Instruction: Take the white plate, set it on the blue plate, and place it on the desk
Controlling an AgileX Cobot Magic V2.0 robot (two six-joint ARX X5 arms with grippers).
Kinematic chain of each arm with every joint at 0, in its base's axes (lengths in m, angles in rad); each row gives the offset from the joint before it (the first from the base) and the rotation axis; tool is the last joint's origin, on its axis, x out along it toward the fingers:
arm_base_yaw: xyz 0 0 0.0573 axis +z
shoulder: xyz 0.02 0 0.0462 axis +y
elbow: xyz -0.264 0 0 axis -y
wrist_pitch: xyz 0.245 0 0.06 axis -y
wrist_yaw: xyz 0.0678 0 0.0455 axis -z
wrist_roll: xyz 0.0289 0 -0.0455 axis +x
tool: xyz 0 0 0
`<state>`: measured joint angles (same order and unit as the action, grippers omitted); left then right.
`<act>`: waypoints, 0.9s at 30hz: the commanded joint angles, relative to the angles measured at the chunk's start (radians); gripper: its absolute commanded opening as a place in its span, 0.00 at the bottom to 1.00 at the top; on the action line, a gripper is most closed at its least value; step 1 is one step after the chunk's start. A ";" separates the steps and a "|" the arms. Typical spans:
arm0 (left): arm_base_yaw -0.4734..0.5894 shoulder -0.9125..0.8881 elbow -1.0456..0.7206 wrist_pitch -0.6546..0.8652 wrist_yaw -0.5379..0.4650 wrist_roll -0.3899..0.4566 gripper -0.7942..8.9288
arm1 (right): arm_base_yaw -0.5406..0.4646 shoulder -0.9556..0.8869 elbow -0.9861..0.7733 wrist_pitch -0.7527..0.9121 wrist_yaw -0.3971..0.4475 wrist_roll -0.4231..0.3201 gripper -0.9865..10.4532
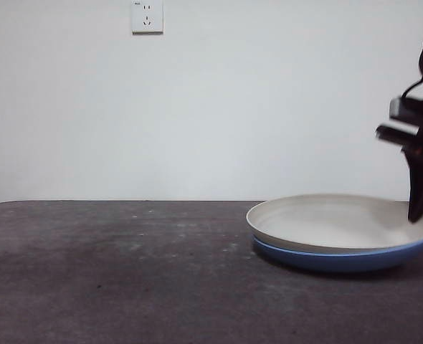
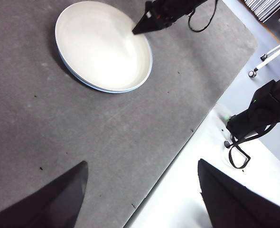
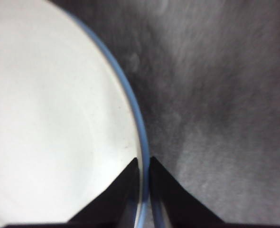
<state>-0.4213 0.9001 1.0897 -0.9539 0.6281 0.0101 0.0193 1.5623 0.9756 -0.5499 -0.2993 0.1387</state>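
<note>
The white plate point(image 1: 333, 218) point(image 2: 99, 45) point(image 3: 50, 118) lies nested on the blue plate point(image 1: 340, 259) point(image 3: 139, 118) at the right of the desk point(image 1: 125, 272). Of the blue plate only a thin rim point(image 2: 90, 85) shows beneath it. My right gripper point(image 1: 416, 215) point(image 2: 135, 32) point(image 3: 144, 161) reaches down at the stack's right edge. Its jaws stand close together astride the rim, one over the white plate's inside and one outside the blue rim. My left gripper point(image 2: 142, 164) hangs open high above the desk, well away from the plates, holding nothing.
A wall socket point(image 1: 147, 16) sits high on the white wall behind. The desk's edge point(image 2: 178, 147) runs near my left arm, with a white surface and a black device with cables point(image 2: 258, 111) beyond it.
</note>
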 commanded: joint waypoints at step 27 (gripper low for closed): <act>-0.005 0.006 0.008 0.004 0.005 0.012 0.46 | 0.304 -0.024 0.021 0.275 -0.089 0.294 0.10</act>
<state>-0.4213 0.9001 1.0897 -0.9543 0.6281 0.0101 0.3149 1.5188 0.9756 -0.2996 -0.3843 0.3847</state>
